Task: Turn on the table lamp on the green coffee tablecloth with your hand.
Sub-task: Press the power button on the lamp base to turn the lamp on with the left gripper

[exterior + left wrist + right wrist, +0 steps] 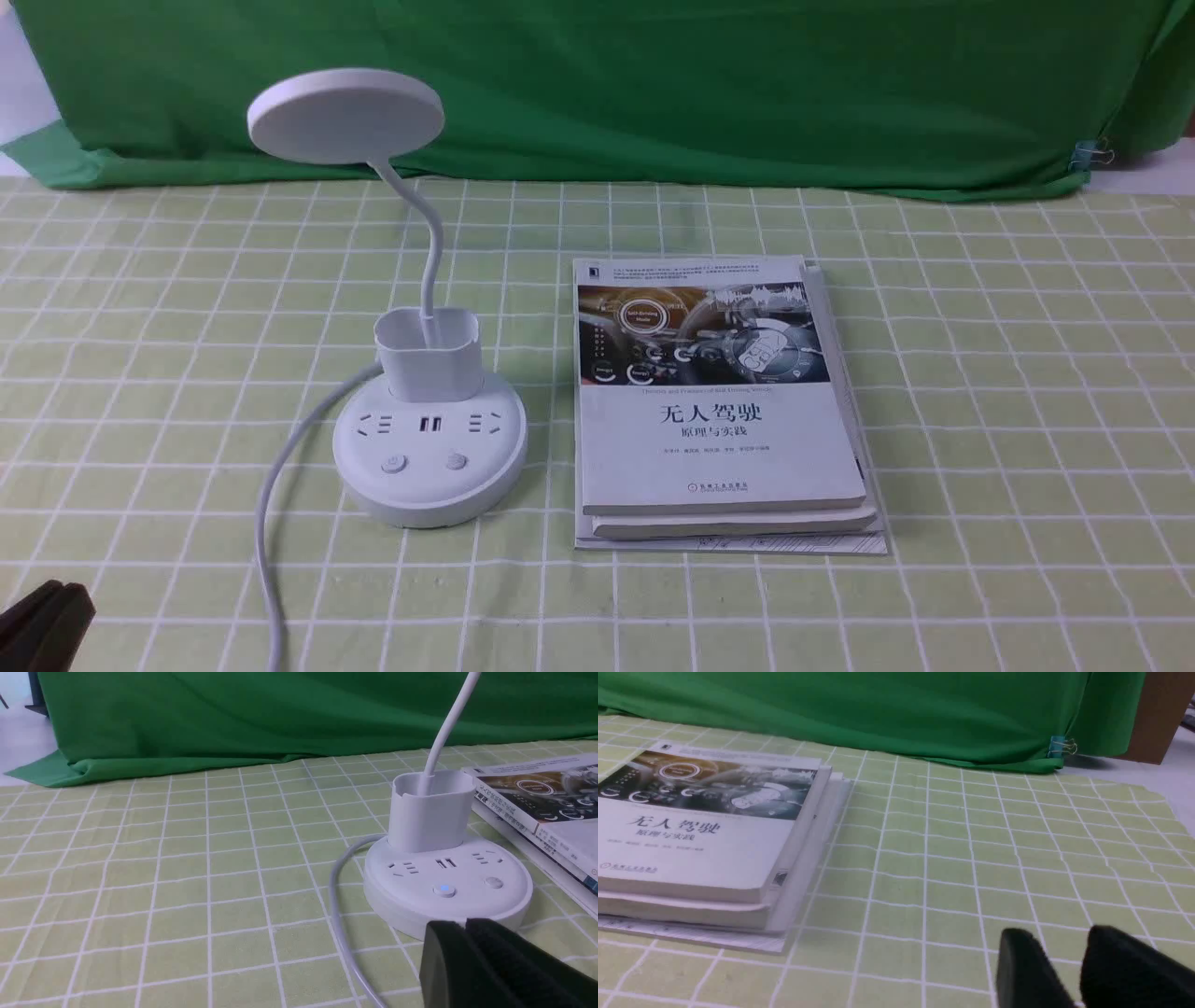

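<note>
Currently, table lamp point(431, 448) stands upright on green coffee tablecloth point(728, 607), at ten o'clock in the front view, just beside the book stack point(719, 401), which lies toward three o'clock of the lamp. Left gripper point(462, 924): fingertips together, apart from the lamp. Right gripper point(1057, 931): fingertips apart, over bare cloth. Green backdrop point(597, 93): twelve o'clock.

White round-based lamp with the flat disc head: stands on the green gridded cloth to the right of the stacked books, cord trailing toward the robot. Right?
Wrong side: the front view shows the white round-based lamp left of the stacked books. Cloth and cord are as stated.
</note>
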Motion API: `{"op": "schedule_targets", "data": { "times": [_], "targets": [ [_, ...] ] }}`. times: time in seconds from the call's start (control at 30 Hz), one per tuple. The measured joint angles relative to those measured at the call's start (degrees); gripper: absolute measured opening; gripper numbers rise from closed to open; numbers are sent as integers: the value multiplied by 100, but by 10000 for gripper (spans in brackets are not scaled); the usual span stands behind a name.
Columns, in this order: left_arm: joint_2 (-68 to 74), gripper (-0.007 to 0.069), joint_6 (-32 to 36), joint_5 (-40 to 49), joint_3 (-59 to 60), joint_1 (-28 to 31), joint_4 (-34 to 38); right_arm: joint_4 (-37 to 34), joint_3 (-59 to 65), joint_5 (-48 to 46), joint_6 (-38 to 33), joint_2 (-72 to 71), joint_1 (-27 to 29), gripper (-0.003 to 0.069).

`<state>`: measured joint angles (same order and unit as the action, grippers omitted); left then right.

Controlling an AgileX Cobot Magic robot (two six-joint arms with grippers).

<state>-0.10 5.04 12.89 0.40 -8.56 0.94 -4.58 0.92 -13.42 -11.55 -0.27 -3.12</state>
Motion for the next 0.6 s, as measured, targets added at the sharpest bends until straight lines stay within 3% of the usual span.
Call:
{"op": "schedule_targets", "data": {
  "times": [0.37,0.6],
  "targets": [
    [0,19,-5,-58,0,0,7,0,0,0,0,0,0,245],
    [0,19,-5,-671,0,0,7,0,0,0,0,0,0,245]
  ]
}}
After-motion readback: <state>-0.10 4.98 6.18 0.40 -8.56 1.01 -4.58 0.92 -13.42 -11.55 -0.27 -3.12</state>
